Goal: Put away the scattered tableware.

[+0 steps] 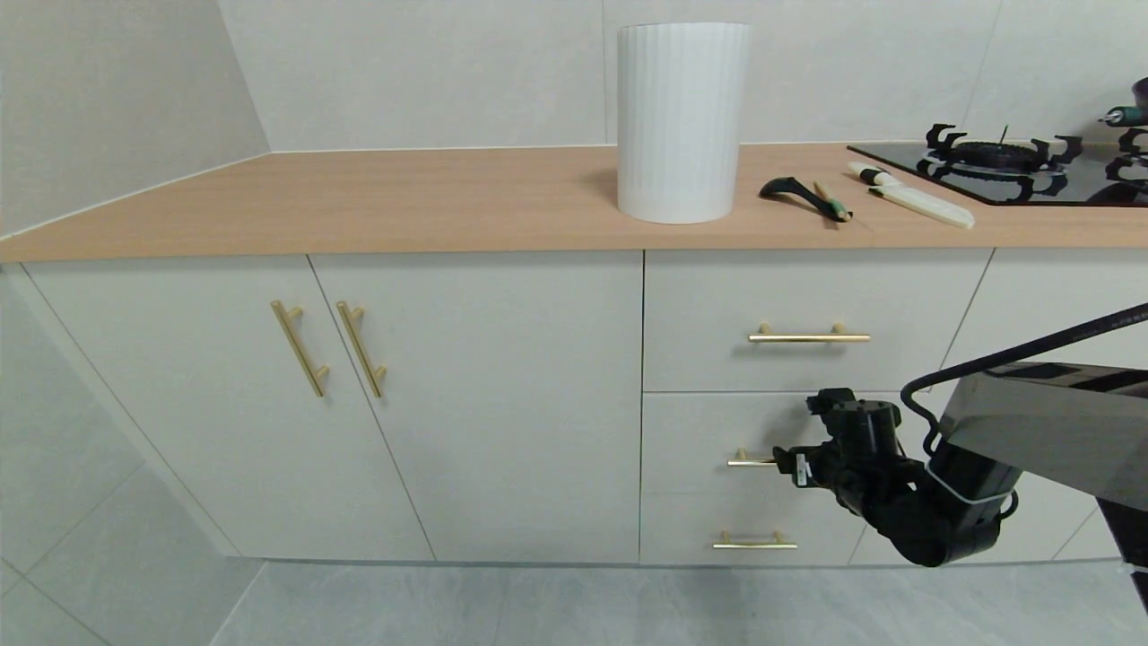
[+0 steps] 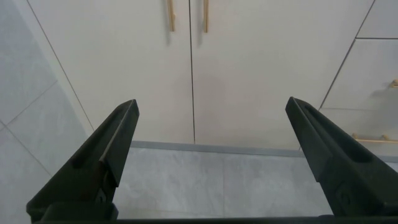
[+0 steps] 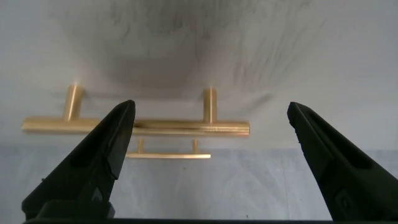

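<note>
Slippage worried me: with right jaws open before the slim brass bar handle (image 3: 186,129) of the white middle drawer (image 1: 691,422), left jaws open too, an off-centre close could miss it.

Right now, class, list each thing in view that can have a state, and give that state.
Right gripper: open, facing the middle drawer handle.
Left gripper: open, empty.
Top drawer: shut.
Middle drawer: shut.
Bottom drawer: shut.
Cabinet doors: both shut.
White ribbed container: upright on the countertop.
White knife: lying flat on the countertop.
Gas burner: unlit.
</note>
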You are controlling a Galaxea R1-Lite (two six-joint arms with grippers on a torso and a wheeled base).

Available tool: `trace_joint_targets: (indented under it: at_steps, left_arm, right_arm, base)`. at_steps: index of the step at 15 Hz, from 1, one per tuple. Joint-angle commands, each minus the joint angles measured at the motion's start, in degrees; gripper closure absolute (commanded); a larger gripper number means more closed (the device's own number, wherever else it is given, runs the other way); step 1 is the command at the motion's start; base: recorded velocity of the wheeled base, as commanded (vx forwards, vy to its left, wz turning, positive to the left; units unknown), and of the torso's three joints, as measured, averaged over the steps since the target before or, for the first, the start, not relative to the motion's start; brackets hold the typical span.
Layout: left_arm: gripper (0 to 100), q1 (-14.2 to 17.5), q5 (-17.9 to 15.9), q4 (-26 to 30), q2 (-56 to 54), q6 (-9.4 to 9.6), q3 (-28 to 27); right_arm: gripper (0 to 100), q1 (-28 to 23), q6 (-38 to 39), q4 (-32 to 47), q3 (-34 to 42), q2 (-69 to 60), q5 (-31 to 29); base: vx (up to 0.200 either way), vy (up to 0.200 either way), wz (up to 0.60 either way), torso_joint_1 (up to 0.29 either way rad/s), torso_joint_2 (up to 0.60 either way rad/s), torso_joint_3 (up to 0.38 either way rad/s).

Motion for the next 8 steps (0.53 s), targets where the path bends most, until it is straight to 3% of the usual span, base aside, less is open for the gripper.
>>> trace_joint_targets:
  at_steps: [1,8]
  left_arm:
    - [0,0.0,0.1,0.0,0.1,-0.02,0.0]
    - [0,0.0,0.0,0.0,0.1,-0.02,0.0]
  right_arm:
    - [0,0.0,0.0,-0.1,-1.3,1.8,-0.6]
    - [0,0.0,0.0,-0.1,-1.6,3.0,-0.6]
  base:
    - [0.000,0.000,0.00,0.000,0.00,0.000]
    - [0.000,0.000,0.00,0.000,0.00,0.000]
